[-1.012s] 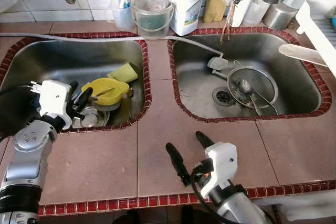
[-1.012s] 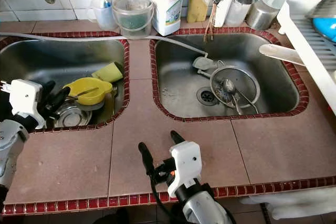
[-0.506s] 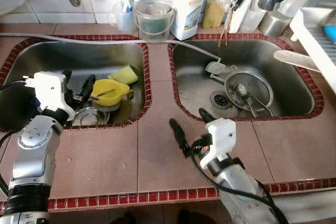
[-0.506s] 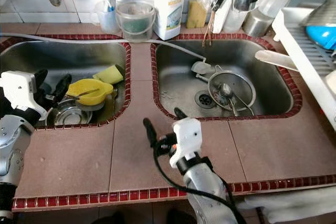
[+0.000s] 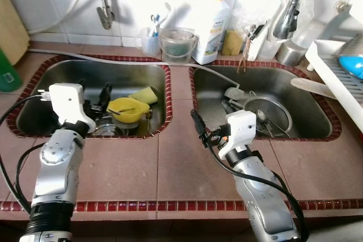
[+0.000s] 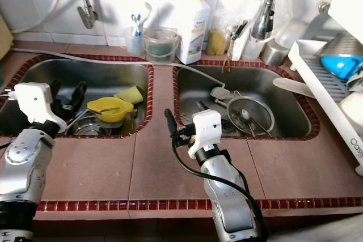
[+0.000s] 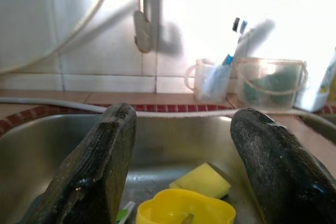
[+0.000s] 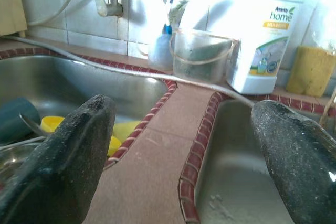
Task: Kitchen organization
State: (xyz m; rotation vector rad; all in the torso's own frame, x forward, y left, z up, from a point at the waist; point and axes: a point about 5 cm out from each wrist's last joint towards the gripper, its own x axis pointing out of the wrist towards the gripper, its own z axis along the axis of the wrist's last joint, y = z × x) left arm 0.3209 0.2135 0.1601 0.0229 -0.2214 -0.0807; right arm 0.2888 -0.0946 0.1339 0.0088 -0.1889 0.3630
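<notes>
Left eye view: whole picture has tilted up since a second ago, wall and hanging pan now in shot. Camera shift, not the things.

Tabletop [image 5: 119, 174] tiled, two sinks. Left sink [image 5: 51, 83] holds the dishes: yellow bowl [image 5: 128, 106], steel bowl [image 5: 102, 130] under it, sponge [image 5: 144, 92] behind. Right sink [image 5: 317, 100] holds a strainer [image 5: 266, 114].

Left gripper [image 5: 93, 100] has risen from the steel bowl to hover just beside the yellow bowl, fingers [image 7: 100, 166] spread, empty. Right gripper [image 5: 211, 122] has moved forward to the right sink's near rim, fingers spread, empty.

Judgement: both arms are closing on the sinks; dishes lie unsorted, nothing gripped.
</notes>
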